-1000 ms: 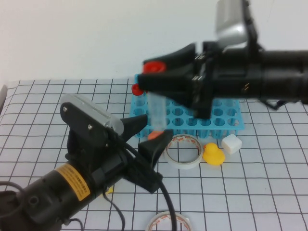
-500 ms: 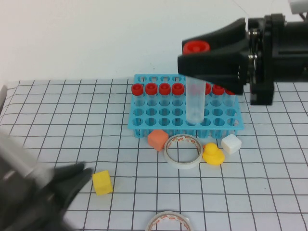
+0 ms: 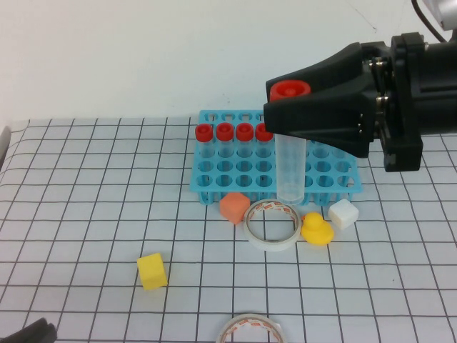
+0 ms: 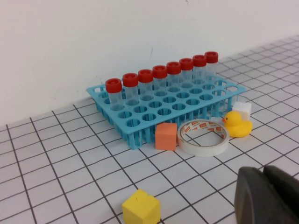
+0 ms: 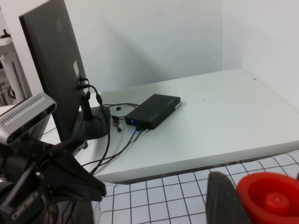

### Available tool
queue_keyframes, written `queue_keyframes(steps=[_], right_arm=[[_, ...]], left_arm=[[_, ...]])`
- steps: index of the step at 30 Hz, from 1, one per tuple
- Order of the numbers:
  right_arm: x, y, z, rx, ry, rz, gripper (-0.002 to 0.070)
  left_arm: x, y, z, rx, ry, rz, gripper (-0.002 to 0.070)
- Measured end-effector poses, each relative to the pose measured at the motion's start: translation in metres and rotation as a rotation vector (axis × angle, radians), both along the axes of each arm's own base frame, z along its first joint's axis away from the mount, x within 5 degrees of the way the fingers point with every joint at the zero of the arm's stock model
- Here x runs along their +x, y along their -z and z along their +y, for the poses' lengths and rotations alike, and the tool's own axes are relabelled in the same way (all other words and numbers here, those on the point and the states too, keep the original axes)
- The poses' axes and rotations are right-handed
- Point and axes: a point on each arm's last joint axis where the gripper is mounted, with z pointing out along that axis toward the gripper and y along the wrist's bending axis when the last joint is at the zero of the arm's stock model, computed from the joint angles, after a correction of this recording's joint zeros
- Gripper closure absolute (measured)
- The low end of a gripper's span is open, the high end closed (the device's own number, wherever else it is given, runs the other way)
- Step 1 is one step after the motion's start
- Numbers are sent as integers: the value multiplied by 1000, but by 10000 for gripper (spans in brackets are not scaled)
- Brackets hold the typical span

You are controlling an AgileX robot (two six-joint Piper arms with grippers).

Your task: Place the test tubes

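Blue test tube rack (image 3: 214, 187), a grid of round holes, lying flat on the gridded tabletop close to the back wall. Its middle row holds eight clear test tubes (image 4: 160, 81) with red screw caps, all upright and side by side; the remaining rows of holes are open. One more red-capped clear tube (image 3: 290, 168) hangs upright in the right gripper (image 3: 280, 107), clamped just below its cap, its rounded end showing against the rack's front rows.
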Motion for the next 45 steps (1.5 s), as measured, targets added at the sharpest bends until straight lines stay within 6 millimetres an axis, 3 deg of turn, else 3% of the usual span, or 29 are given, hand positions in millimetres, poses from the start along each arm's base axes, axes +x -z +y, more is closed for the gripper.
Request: queue_keyframes(steps=[13,30,33,37,41,45], right_arm=[[0,0,0,5,8,47,396],[19,14,0,-81,160,49,396],[21,19,10,-127,258,75,396],[32,29,25,-175,567,150,396],[46,37,47,-3,862,224,396],[49,50,78,224,1067,155,396]], left_arm=[[-3,3,3,-6,-5,-7,675],[-3,3,3,-5,-5,-6,675],[-3,3,3,-5,-5,-6,675],[-3,3,3,-5,-5,-6,675],[-3,3,3,-5,-5,-5,675],[-3,3,3,-5,-5,-5,675]])
